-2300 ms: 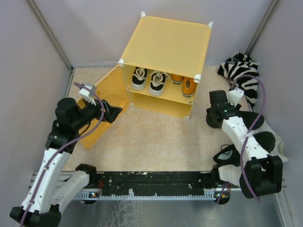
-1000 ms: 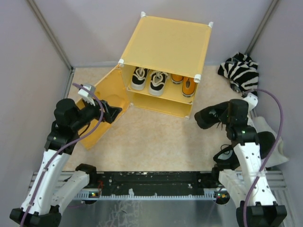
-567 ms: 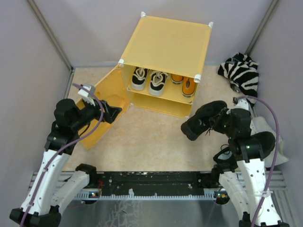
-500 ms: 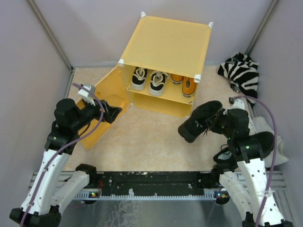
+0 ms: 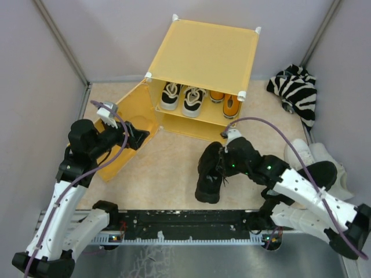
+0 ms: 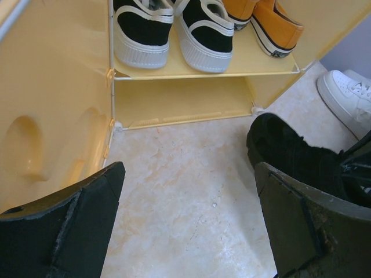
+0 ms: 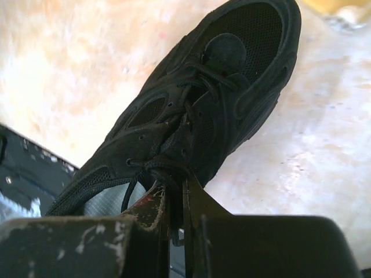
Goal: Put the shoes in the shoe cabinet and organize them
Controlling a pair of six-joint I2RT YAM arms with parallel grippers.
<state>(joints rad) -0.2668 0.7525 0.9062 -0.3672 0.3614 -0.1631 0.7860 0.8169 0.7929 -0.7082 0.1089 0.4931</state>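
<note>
**Four sneakers (image 5: pixel 183 98) sitting on the shoe cabinet (image 5: pixel 203 52) shelf (image 6: pixel 249 61)**

Right gripper (image 7: pixel 174 194) is clamping a black sneaker (image 7: pixel 220 98) by its laces, just near of the cabinet. Left gripper (image 6: pixel 188 171) is hanging wide open by the door (image 5: pixel 142 107), over on the left.

Soft, even light falls from above in the overhead view; shadows under the arms (image 5: pixel 69 191) and the shoe cabinet (image 5: pixel 203 52) are faint and short. In the left wrist view the floor (image 6: pixel 174 156) is bright and crisp, the left gripper (image 6: pixel 188 191) dark and soft-edged. In the right wrist view the floor washes out at upper left, the black shoe (image 7: pixel 197 116) stays dark but sharp, the right gripper (image 7: pixel 174 200) blurs
</note>
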